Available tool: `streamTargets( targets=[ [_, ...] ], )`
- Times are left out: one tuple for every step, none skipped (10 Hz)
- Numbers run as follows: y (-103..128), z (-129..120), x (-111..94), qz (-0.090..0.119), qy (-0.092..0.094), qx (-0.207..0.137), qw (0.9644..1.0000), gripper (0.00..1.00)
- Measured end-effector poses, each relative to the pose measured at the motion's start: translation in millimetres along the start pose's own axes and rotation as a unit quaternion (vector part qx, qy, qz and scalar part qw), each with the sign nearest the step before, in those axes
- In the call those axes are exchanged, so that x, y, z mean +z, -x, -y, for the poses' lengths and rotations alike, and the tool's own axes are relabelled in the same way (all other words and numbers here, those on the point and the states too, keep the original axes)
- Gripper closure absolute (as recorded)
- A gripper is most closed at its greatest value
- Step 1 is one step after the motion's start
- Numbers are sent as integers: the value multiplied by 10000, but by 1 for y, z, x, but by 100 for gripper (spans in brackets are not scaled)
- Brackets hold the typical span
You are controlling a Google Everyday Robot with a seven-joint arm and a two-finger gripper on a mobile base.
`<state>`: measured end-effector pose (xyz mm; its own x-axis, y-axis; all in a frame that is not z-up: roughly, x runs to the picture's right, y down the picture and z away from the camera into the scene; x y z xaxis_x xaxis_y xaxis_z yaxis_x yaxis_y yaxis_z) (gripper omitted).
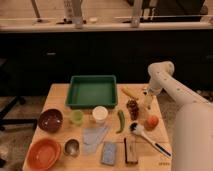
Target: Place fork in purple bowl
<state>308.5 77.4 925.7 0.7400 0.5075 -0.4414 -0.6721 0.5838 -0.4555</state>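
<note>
The purple bowl (50, 120) stands at the table's left side, dark and empty. My gripper (148, 102) points down over the right side of the table, just right of a dark red object (132, 108) and above an orange fruit (151, 122). It stands open, with nothing seen between the fingers. I cannot make out the fork; it is hidden, perhaps under the gripper. The white arm (167, 82) reaches in from the right.
A green tray (92, 91) sits at the back centre. An orange bowl (44, 153), a metal cup (71, 147), a green cup (76, 117), a white cup (100, 114), a green pepper (120, 121), a white-headed utensil (145, 135), a cloth (94, 135) and a blue sponge (109, 152) crowd the table.
</note>
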Motion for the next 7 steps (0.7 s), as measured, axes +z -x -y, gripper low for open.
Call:
streamTargets(
  targets=[
    [-3, -3, 3, -43, -36, -13, 10000, 20],
    [-3, -2, 2, 5, -133, -18, 9999, 20],
    [-7, -3, 5, 22, -187, -29, 9998, 20],
    [-9, -2, 6, 42, -220, -35, 9997, 20],
    [-9, -3, 7, 60, -222, -55, 9997, 20],
    [-9, -3, 9, 69, -215, -99, 9997, 20],
    [-6, -3, 10, 85, -206, -159, 9996, 20]
  ],
)
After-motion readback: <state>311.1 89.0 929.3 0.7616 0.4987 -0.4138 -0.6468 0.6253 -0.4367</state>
